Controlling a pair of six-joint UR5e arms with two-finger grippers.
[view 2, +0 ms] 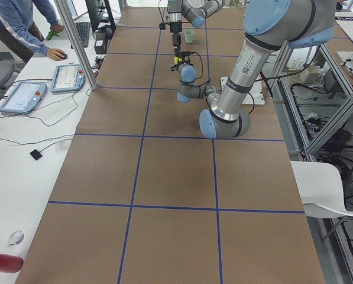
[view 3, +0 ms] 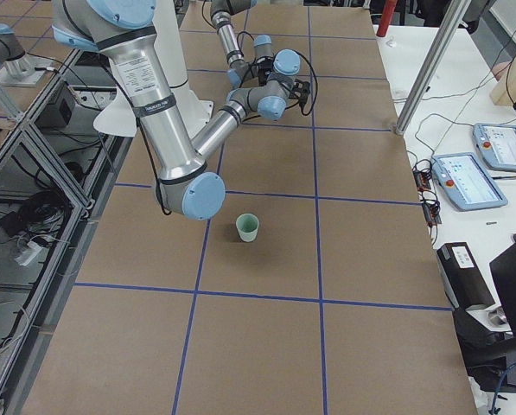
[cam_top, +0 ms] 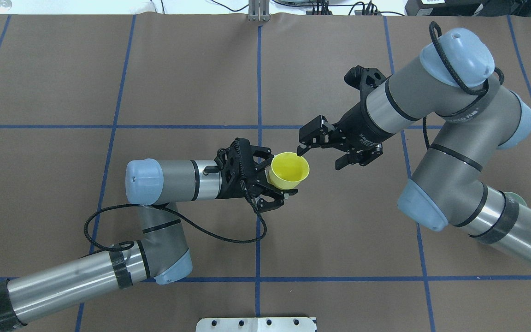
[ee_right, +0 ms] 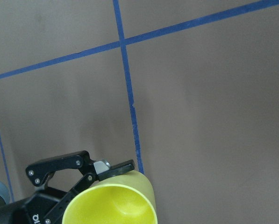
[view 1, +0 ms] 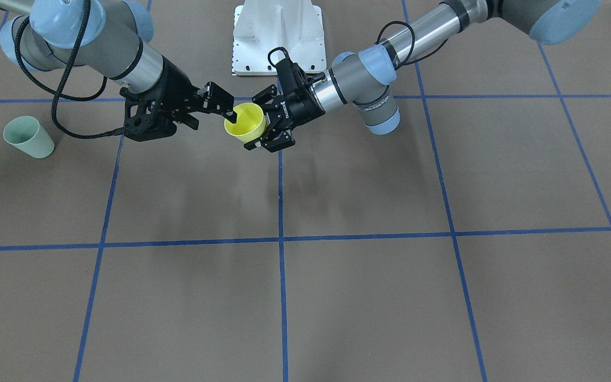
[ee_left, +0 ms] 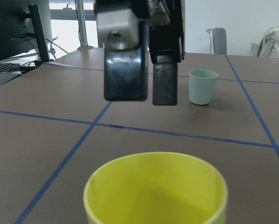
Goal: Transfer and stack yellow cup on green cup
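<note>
Yellow cup (cam_top: 293, 167), smooth tapered plastic, w/in left claw (cam_top: 280, 177).

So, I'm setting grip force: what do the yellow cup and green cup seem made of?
The yellow cup looks like plastic: smooth, evenly coloured, with a soft sheen inside. The green cup looks like the same moulded plastic, matte, with no glare.

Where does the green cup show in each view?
Front-facing: green cup at far left.
Overhead: cup a sliver at the right, behind the right arm.
Exterior left: cup at top, far end.
Exterior right: cup at centre.
Left wrist: cup upper right of centre.
Right wrist: not in it.
Landmark: the yellow cup in the left tool.
</note>
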